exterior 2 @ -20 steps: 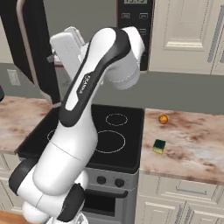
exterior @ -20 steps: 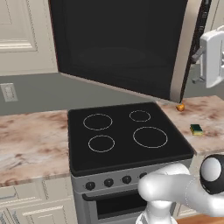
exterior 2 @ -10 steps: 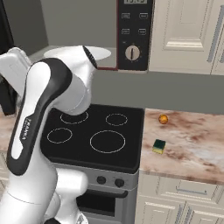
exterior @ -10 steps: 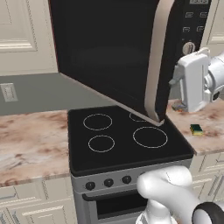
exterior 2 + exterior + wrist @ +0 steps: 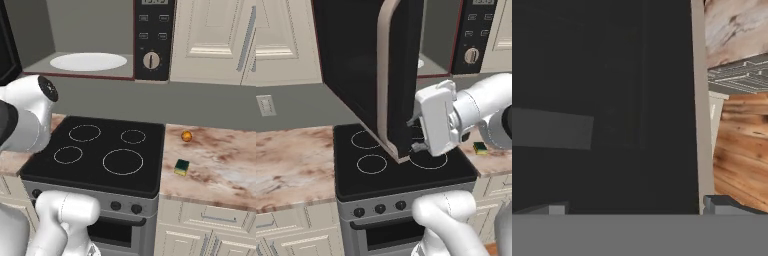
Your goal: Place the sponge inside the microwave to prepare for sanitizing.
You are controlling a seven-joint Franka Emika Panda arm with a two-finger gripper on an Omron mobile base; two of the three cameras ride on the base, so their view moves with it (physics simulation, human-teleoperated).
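1. The sponge [image 5: 181, 166] lies flat on the marbled desk [image 5: 220, 170], just right of the black stove [image 5: 100, 155] and well apart from the pincer [image 5: 415, 135].
2. The microwave [image 5: 95, 40] stands open above the stove, its white plate [image 5: 88, 61] bare on the grey floor inside.
3. Its dark door [image 5: 368, 75] hangs swung out over the stove, the beige handle [image 5: 384, 85] facing forward, just left of the pincer.
4. The pincer sits at the door's lower edge, released, jaws spread wide and grasping nothing.
5. A small orange ball [image 5: 186, 136] rests on the desk beyond the sponge.
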